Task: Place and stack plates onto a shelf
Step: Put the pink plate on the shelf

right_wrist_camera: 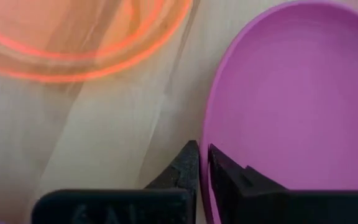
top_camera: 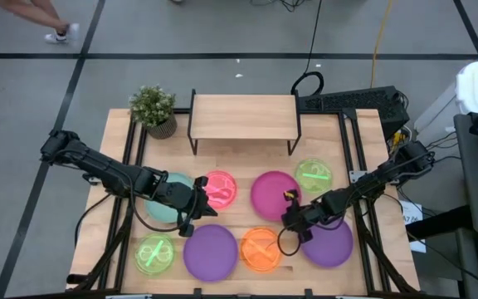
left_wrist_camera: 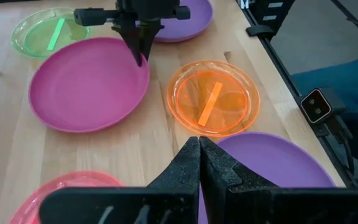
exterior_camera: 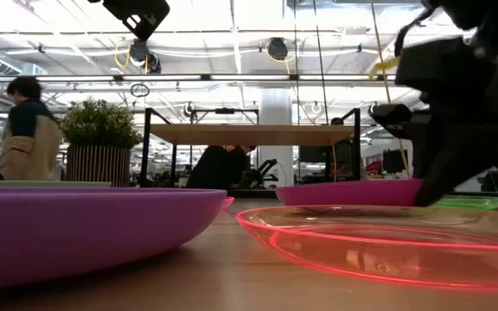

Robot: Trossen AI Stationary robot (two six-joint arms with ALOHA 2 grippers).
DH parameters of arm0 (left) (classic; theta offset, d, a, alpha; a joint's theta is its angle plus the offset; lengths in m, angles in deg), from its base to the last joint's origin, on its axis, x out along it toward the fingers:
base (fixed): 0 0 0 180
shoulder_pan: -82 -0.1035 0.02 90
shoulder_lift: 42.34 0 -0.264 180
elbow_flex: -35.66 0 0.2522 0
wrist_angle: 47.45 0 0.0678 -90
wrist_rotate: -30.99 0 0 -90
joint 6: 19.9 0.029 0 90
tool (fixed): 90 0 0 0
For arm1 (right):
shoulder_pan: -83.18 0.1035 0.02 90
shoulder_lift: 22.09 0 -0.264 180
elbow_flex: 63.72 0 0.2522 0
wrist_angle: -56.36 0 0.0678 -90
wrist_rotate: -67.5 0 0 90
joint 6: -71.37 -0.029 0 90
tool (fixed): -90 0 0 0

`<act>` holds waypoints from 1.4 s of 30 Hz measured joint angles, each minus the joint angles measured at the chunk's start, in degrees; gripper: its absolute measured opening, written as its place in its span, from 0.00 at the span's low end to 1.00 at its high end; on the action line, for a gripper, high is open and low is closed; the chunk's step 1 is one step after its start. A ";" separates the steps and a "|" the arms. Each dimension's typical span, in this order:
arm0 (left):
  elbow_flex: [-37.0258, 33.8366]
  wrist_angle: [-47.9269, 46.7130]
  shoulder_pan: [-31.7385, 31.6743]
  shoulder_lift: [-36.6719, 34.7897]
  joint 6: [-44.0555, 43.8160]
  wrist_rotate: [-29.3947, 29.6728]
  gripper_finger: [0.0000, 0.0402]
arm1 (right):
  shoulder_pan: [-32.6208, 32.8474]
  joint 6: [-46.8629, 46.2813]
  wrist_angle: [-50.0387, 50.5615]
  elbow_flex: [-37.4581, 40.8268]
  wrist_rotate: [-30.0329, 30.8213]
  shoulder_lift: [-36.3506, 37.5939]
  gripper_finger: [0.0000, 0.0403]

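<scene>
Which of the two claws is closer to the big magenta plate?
The right. The right gripper is at the near rim of the magenta plate, its fingers closed on that edge. The left gripper sits farther off, beside the small pink plate, shut.

The high camera looked straight down on the whole tabletop, with the shelf at twelve o'clock. The low camera sat at tabletop height, facing level toward the shelf and the room beyond. The left wrist camera looked across at the magenta plate; the right wrist camera hung very close over that same plate's rim.
</scene>
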 joint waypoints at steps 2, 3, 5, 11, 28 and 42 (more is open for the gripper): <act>0.00 0.00 0.00 0.00 0.00 0.02 0.00 | 0.01 0.81 1.68 -1.70 0.50 -0.02 0.03; 0.00 0.00 0.01 0.00 0.00 0.01 0.00 | 0.07 0.96 2.80 -2.51 0.86 0.00 0.03; 0.00 0.00 0.00 0.00 -0.03 0.02 0.00 | 0.07 1.12 4.99 -4.21 1.16 -0.02 0.02; 0.00 0.25 0.01 0.00 -0.27 0.00 0.00 | 0.07 1.92 8.54 -8.04 1.39 -0.02 0.01; 0.00 5.37 0.61 0.00 2.82 12.22 0.11 | -0.01 10.43 22.18 -22.61 6.36 0.02 0.00; -0.02 16.37 3.32 6.79 16.37 16.74 0.52 | -0.57 13.53 22.84 -25.66 6.07 0.04 0.00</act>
